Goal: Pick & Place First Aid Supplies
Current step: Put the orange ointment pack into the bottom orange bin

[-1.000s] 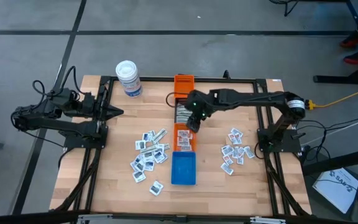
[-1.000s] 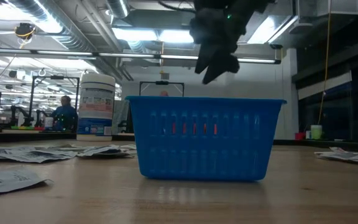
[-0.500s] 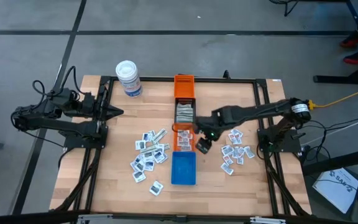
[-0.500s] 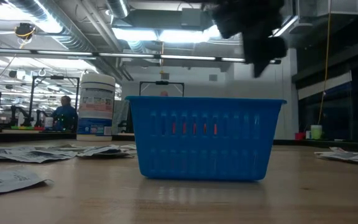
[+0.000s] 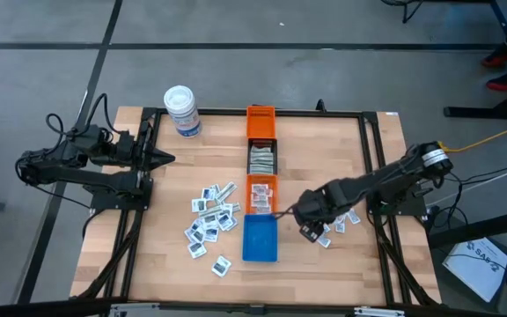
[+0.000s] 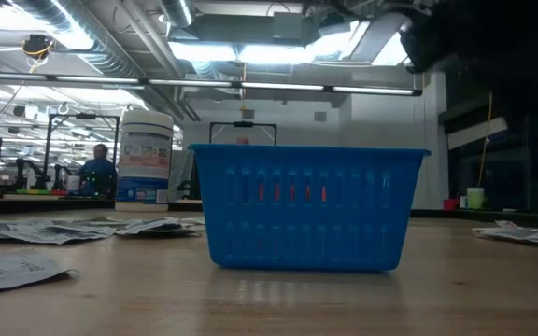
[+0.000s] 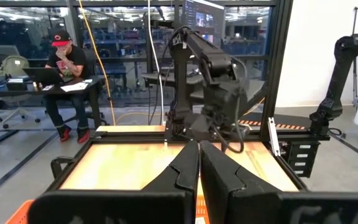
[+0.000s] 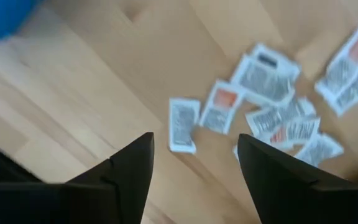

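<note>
Two arms at a table strewn with packets.
Left gripper (image 5: 167, 159), fingers pressed together, waits at the left edge; packets (image 5: 211, 218) lie left of the blue bin (image 5: 260, 239); right gripper (image 5: 309, 224), fingers spread and empty, hovers over more packets (image 8: 272, 102).

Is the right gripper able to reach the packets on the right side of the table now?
Probably yes. The right gripper hangs open right beside the right packets, and its wrist view shows them lying flat on bare wood with nothing between. The blue bin stands off to the side, out of its way.
</note>
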`<state>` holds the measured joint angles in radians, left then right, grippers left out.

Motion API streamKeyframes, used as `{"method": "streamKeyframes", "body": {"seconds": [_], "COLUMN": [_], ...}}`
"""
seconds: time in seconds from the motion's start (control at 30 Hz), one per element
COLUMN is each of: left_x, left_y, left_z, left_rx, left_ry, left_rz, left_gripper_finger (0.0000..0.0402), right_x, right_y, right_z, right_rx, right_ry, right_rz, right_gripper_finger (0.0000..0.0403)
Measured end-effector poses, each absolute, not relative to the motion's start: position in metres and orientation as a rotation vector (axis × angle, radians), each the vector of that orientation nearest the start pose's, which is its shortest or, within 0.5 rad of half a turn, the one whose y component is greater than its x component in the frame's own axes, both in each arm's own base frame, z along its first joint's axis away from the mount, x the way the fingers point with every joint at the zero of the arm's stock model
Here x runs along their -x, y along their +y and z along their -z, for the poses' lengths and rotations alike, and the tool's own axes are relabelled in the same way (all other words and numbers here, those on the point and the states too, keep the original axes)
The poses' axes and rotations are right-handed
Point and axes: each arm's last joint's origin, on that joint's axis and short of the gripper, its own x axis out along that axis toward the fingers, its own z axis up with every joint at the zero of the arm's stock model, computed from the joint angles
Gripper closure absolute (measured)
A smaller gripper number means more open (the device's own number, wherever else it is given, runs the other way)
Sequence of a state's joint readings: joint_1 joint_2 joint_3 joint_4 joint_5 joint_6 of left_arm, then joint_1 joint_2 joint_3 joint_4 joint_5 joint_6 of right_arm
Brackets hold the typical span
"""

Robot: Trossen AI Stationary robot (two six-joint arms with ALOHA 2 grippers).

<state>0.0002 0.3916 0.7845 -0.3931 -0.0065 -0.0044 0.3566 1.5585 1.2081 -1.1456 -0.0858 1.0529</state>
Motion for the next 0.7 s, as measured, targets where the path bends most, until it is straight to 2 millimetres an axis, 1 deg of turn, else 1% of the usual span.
{"method": "streamKeyframes", "body": {"seconds": [0.13, 0.27, 0.37, 0.53, 0.63, 0.7], "left_x": [-0.076, -0.076, -0.076, -0.076, -0.076, -0.076], "left_y": [0.0, 0.0, 0.0, 0.0, 0.0, 0.0], "left_z": [-0.353, -0.353, -0.353, -0.353, -0.353, -0.353], "left_rx": [0.004, 0.004, 0.004, 0.004, 0.004, 0.004], "left_ry": [0.0, 0.0, 0.0, 0.001, 0.0, 0.0], "left_rz": [-0.007, -0.006, -0.006, -0.007, -0.007, -0.006], "left_gripper_finger": [0.0394, 0.0392, 0.039, 0.039, 0.0391, 0.0391], "right_x": [-0.248, -0.243, -0.238, -0.233, -0.234, -0.231], "right_y": [0.107, 0.112, 0.11, 0.107, 0.109, 0.112], "right_z": [-0.228, -0.211, -0.198, -0.184, -0.179, -0.174], "right_rx": [-0.647, -0.654, -0.693, -0.704, -0.716, -0.655], "right_ry": [1.525, 1.53, 1.539, 1.546, 1.535, 1.537], "right_rz": [0.47, 0.46, 0.511, 0.527, 0.485, 0.43], "right_gripper_finger": [0.0171, 0.0171, 0.0171, 0.0171, 0.0171, 0.0171]}}
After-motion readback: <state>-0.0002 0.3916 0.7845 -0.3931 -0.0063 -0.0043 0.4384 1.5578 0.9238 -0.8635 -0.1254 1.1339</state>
